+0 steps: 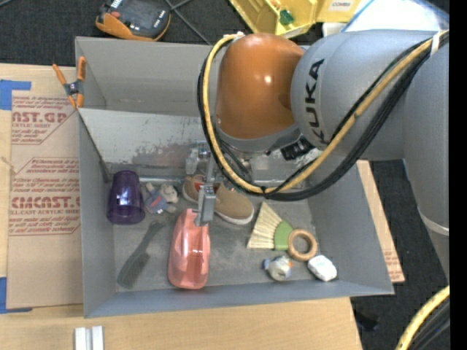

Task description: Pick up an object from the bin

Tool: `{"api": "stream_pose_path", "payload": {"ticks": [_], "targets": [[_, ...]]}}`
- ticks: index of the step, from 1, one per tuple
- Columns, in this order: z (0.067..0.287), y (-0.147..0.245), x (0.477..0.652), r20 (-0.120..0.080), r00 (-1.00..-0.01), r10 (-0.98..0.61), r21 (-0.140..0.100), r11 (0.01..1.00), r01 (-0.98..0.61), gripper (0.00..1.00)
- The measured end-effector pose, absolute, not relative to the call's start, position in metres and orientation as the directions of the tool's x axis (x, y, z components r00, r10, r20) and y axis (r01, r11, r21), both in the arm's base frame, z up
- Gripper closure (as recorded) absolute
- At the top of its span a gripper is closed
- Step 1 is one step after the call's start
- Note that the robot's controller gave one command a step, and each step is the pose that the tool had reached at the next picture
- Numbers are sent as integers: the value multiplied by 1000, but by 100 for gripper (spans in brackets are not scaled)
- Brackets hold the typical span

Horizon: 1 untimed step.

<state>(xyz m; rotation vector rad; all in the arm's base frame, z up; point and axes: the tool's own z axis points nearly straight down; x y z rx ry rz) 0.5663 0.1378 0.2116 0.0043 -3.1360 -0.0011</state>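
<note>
In the middle of the bin (131,71), the gripper (206,199) hangs above a pink oblong object (188,257) on the floor; nothing is lifted yet, and whether its grip is spread or closed cannot be told.

I see my gripper (206,199) low in the middle of the grey bin (98,159), over the upper end of a pink bottle-like thing (189,254), purple cup (125,197) at left, dark long tool (139,257) between them, cream fan (265,228), tape ring (302,243) and white lump (322,268) at right.
</note>
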Motion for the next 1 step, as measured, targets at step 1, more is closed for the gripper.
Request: {"api": "stream_pose_path", "payload": {"ticks": [1], "targets": [[217, 137, 568, -2, -1000, -1, 1, 1000, -1, 0]]}}
